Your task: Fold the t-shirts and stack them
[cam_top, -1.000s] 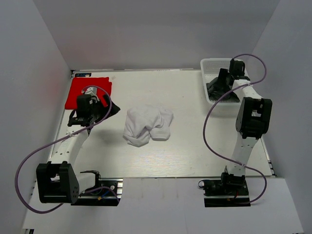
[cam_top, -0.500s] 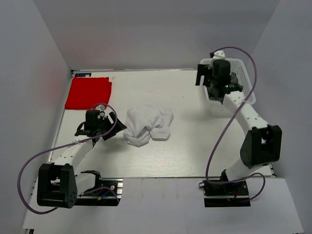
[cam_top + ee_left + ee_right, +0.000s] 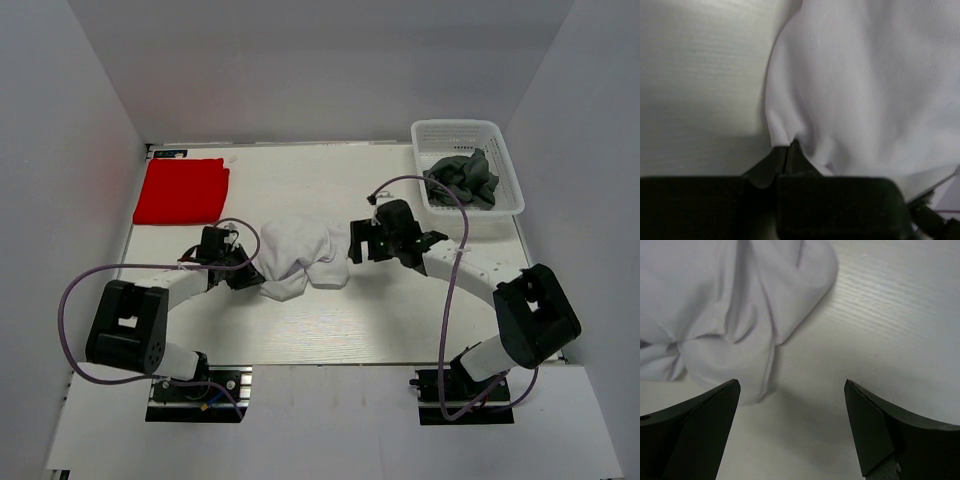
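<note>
A crumpled white t-shirt (image 3: 300,255) lies mid-table. My left gripper (image 3: 250,276) is at its left edge. In the left wrist view the left gripper (image 3: 788,147) has its fingers pressed together, pinching a fold of the white t-shirt (image 3: 865,90). My right gripper (image 3: 357,243) hovers at the shirt's right edge. In the right wrist view this gripper (image 3: 792,382) stands wide open over bare table, and the white t-shirt (image 3: 730,300) lies just beyond its left finger. A folded red t-shirt (image 3: 182,190) rests at the back left. A dark grey t-shirt (image 3: 465,178) lies bunched in the basket.
The white lattice basket (image 3: 455,126) stands at the back right corner. Grey walls enclose the table on the left, back and right. Purple cables loop from both arms over the table's near half.
The left arm came down from beside the red t-shirt to the white one and shut on its left edge. The right arm swung from the basket to the white t-shirt's right side.
</note>
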`<state>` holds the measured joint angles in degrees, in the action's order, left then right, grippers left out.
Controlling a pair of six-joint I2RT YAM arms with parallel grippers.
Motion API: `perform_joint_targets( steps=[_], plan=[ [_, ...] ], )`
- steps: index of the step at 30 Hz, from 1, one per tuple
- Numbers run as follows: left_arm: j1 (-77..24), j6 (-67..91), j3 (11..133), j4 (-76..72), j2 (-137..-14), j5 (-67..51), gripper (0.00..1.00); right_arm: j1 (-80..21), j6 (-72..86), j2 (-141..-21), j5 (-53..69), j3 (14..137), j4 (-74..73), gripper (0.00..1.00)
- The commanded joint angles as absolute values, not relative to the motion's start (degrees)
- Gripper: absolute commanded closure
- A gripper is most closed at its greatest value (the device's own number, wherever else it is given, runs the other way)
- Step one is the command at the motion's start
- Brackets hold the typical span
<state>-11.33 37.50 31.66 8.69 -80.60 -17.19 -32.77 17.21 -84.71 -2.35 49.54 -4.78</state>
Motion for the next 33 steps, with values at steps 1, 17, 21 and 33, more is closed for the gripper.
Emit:
perform_joint_targets(
  steps=[1, 17, 21, 33],
  plan=[
    [-11.9, 36.3, 33.9, 7.3, -82.2, -17.3, 0.98, -35.2, 17.8, -81.9, 5.0, 48.0, -4.4, 0.10],
    [-12.4, 36.3, 37.2, 13.7, -69.7, -12.1, 1.00, -42.5, 18.3, -92.6, 2.2, 47.7, 8.5, 1.00],
    [-12.4, 36.3, 41.5, 15.4, -67.1, -11.5, 1.00, -42.2, 17.1, -87.3, -5.9, 48.6, 11.3, 1.00],
    [-12.4, 30.0, 64.3, 21.5, -59.0, 1.3, 1.00, -40.9, 3.8, -67.3, -40.5, 55.6, 17.0, 1.00]
  ],
)
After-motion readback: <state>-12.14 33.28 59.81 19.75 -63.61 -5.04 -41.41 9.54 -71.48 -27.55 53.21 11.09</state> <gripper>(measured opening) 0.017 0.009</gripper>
